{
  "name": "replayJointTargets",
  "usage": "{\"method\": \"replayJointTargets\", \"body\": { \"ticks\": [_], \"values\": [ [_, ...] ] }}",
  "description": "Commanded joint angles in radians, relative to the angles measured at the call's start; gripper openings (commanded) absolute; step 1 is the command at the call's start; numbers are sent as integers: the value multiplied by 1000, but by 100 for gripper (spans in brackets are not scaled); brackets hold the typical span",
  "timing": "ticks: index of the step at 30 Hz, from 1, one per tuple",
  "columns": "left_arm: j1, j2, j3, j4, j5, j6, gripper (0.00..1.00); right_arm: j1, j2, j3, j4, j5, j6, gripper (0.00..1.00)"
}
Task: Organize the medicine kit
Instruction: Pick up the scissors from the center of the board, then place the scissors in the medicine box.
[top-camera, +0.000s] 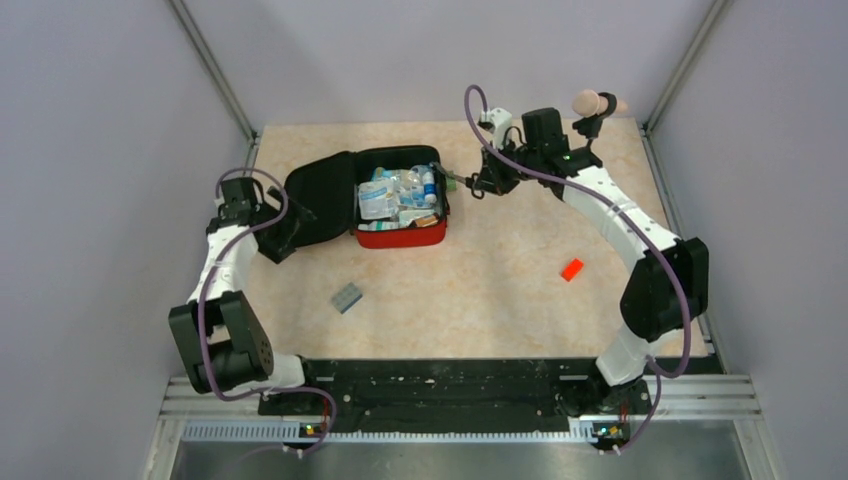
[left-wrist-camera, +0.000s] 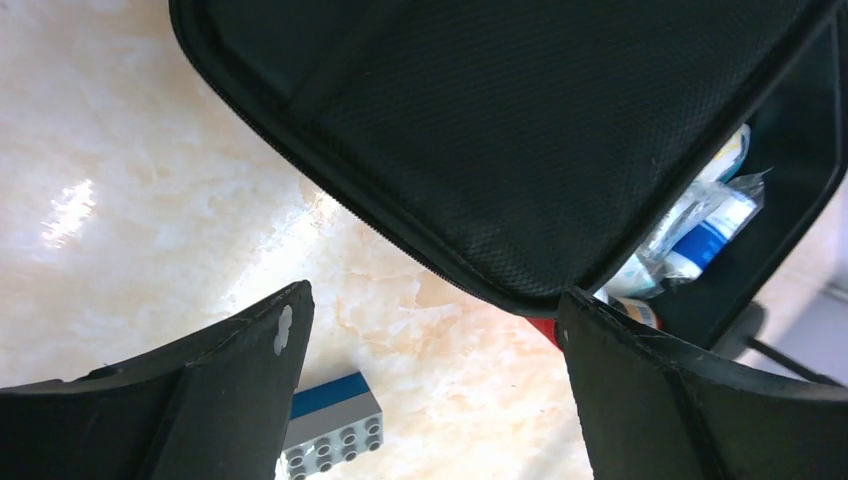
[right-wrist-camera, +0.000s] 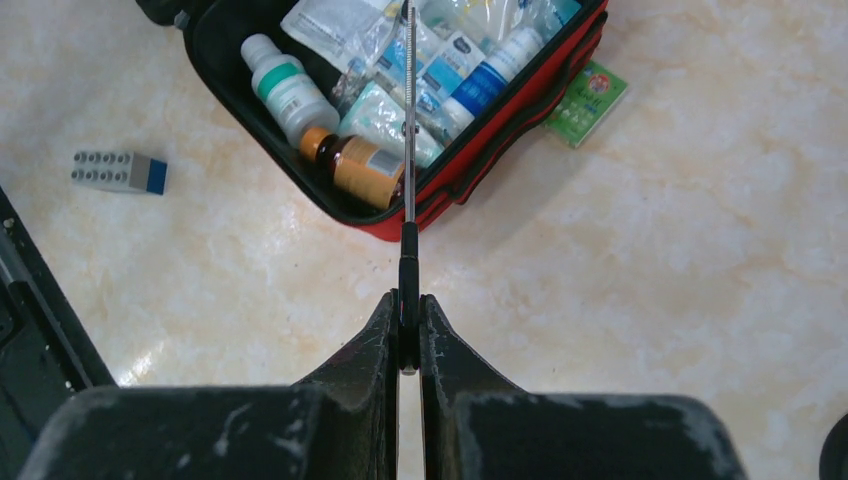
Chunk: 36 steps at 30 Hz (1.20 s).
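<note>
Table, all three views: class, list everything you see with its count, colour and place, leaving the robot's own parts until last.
medicine kit: one, red with black lining, open, far left of centre
white bottle: one, green label, inside kit
brown bottle: one, orange cap, inside kit
packets: several, clear and white, inside kit
green packet: one, on table beside kit
grey brick: one, blue end, nearer than kit
orange-red block: one, right side
table: one, beige marbled
thin tool: one, silver, black handle, over kit
left gripper: open, at lid's edge
right gripper: shut on thin tool
</note>
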Motion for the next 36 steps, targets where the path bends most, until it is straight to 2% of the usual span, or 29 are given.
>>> {"method": "replayJointTargets", "body": {
  "ticks": [1,6,10,12,14,20,23,30,36],
  "values": [
    [72,8,-76,186,193,-127,98,4,29,61,85,8,54,0],
    [190,41,-99,197,278,-111,99,5,70,87,108,-46,87,0],
    [295,94,-211,281,395,-198,97,5,128,132,110,-23,102,0],
    [331,117,-281,397,475,-251,96,6,146,159,110,-18,105,0],
    [340,131,-326,526,495,-305,95,8,160,190,101,-7,103,0],
    [342,250,-377,945,475,-458,95,9,179,253,31,30,69,0],
    [345,313,-376,1082,445,-484,95,12,173,254,4,48,47,0],
    [351,399,-330,1123,411,-469,95,16,145,213,-8,77,20,0],
    [350,435,-299,1196,460,-424,86,16,137,201,-7,76,7,0]
  ]
}}
